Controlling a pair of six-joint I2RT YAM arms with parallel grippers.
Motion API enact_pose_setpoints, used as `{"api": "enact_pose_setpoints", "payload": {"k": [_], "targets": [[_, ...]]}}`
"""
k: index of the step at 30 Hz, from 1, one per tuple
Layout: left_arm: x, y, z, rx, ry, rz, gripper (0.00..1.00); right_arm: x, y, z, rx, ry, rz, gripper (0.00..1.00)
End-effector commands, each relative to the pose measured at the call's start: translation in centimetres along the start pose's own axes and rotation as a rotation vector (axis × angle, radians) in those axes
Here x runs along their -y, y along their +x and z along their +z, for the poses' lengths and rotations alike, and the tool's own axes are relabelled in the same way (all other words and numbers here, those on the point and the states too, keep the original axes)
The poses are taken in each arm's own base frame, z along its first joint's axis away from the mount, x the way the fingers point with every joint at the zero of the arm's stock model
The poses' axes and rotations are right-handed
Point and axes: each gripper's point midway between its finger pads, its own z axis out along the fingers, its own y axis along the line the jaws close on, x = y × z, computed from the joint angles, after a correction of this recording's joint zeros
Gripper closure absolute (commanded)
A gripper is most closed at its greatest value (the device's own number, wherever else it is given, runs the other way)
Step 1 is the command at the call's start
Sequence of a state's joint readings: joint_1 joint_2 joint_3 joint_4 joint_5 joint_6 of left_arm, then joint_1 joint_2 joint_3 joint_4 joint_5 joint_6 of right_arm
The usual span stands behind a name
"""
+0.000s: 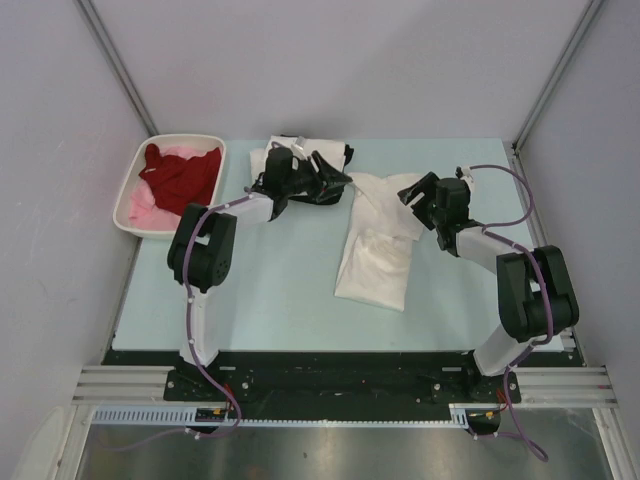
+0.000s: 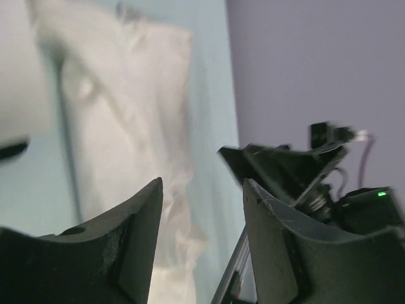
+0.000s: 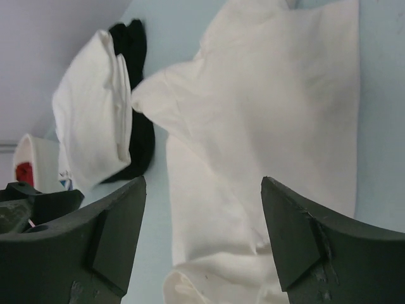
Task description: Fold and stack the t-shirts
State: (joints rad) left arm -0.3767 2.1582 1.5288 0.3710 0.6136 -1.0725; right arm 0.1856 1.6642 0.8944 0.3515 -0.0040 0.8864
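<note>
A cream-white t-shirt (image 1: 375, 245) lies partly folded lengthwise in the middle of the table; it also shows in the left wrist view (image 2: 126, 120) and the right wrist view (image 3: 272, 107). A stack of a folded white shirt (image 1: 285, 152) (image 3: 92, 126) on a black shirt (image 1: 345, 153) (image 3: 138, 120) sits at the back. My left gripper (image 1: 343, 181) (image 2: 202, 190) is open and empty, between the stack and the cream shirt's top left. My right gripper (image 1: 408, 193) (image 3: 202, 190) is open and empty above the shirt's top right part.
A white oval basin (image 1: 135, 195) at the back left holds a dark red shirt (image 1: 180, 175) and a pink shirt (image 1: 145, 205). Its rim shows in the right wrist view (image 3: 35, 152). The right arm's gripper shows in the left wrist view (image 2: 285, 168). Grey walls enclose the table.
</note>
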Motion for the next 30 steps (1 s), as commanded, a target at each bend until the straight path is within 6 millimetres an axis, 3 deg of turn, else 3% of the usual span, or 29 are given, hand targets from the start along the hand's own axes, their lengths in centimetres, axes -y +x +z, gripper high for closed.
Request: {"api": "enact_pose_setpoints", "payload": {"k": [1,2,4,5,6,7,8,9,10,12,16,18,22,30], "targets": [[1.2,5.1,-4.7,-0.069,-0.060,0.059,0.43,-1.4,0.6,-4.1,-0.014,0.060,-0.237,0.22],[-0.9,7.8,-6.0,-0.106,-0.122,0.062,0.43,-2.9,1.2,-5.8,-0.013,0.041,-0.286,0.22],[-2.7,10.2,-7.7,-0.116,-0.224,0.072,0.43,-0.7,2.5,-7.9,-0.034,0.140,-0.375,0.21],[-3.5,11.9,-9.8,-0.121,-0.257,0.083,0.43,0.1,3.5,-9.0,-0.063,0.171,-0.405,0.20],[-4.1,12.9,-10.7,-0.120,-0.276,0.081,0.43,-0.2,2.9,-10.2,-0.037,0.166,-0.409,0.18],[-3.7,13.7,-11.2,-0.113,-0.247,0.101,0.43,1.4,3.9,-10.9,-0.062,0.190,-0.412,0.18],[-5.1,15.5,-12.8,-0.124,-0.272,0.076,0.43,2.1,4.4,-11.5,-0.085,0.196,-0.408,0.18],[-5.5,16.4,-13.3,-0.130,-0.276,0.067,0.43,2.2,4.7,-12.4,-0.087,0.177,-0.398,0.18],[-5.0,17.4,-13.4,-0.145,-0.238,0.081,0.43,3.8,5.8,-13.0,-0.118,0.198,-0.393,0.18],[-6.5,19.8,-14.4,-0.184,-0.267,0.063,0.43,4.8,7.5,-14.1,-0.169,0.197,-0.375,0.19],[-6.9,23.8,-14.2,-0.263,-0.237,0.085,0.43,6.4,9.4,-16.1,-0.202,0.203,-0.365,0.19],[-8.0,25.0,-14.1,-0.284,-0.263,0.078,0.43,7.5,10.5,-16.8,-0.230,0.214,-0.352,0.19],[-8.1,26.0,-13.3,-0.294,-0.239,0.091,0.43,8.3,11.5,-17.7,-0.249,0.204,-0.325,0.19],[-10.4,25.9,-13.0,-0.292,-0.326,0.087,0.43,8.7,13.2,-18.6,-0.294,0.179,-0.301,0.19]]}}
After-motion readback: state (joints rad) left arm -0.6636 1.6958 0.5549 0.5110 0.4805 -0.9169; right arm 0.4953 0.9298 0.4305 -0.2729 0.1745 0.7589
